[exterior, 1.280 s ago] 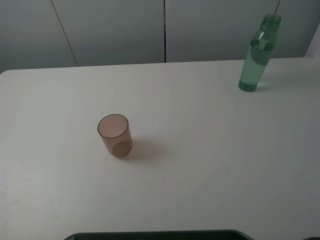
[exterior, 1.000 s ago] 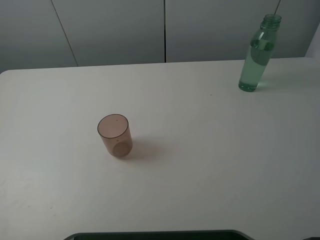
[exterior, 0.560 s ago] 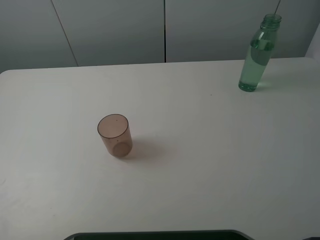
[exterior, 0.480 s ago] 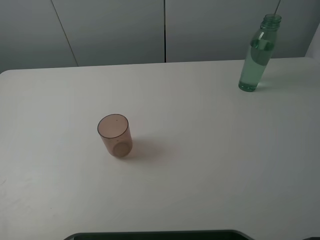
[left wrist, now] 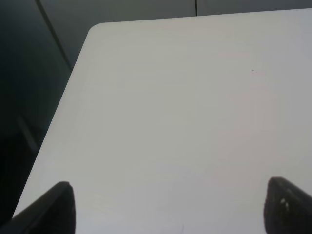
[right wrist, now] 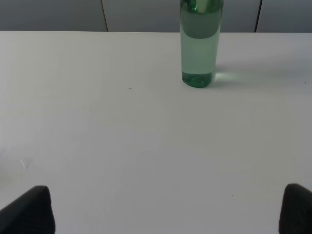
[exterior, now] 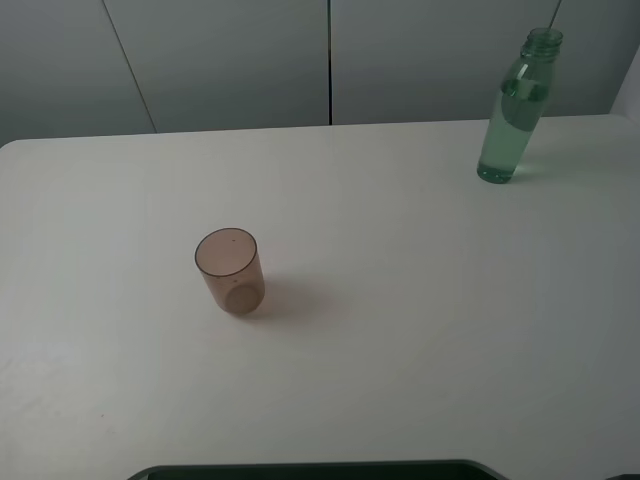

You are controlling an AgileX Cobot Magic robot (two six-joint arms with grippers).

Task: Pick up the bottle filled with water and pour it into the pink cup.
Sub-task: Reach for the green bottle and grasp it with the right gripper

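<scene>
The green-tinted bottle (exterior: 514,110) stands upright and uncapped at the table's far right, holding water; its lower part shows in the right wrist view (right wrist: 199,46). The pink cup (exterior: 230,270) stands upright left of the table's middle, empty. Neither gripper shows in the exterior high view. My right gripper (right wrist: 168,212) is open and empty, fingertips (right wrist: 29,209) wide apart, well short of the bottle. My left gripper (left wrist: 168,207) is open and empty over the table's left corner, fingertips (left wrist: 48,207) at the frame's lower corners. The cup is out of both wrist views.
The white table (exterior: 400,300) ends at a grey panelled wall (exterior: 220,60). A dark edge (exterior: 320,470) runs along the front. In the left wrist view the table's rounded corner (left wrist: 97,29) and side edge drop off to dark floor.
</scene>
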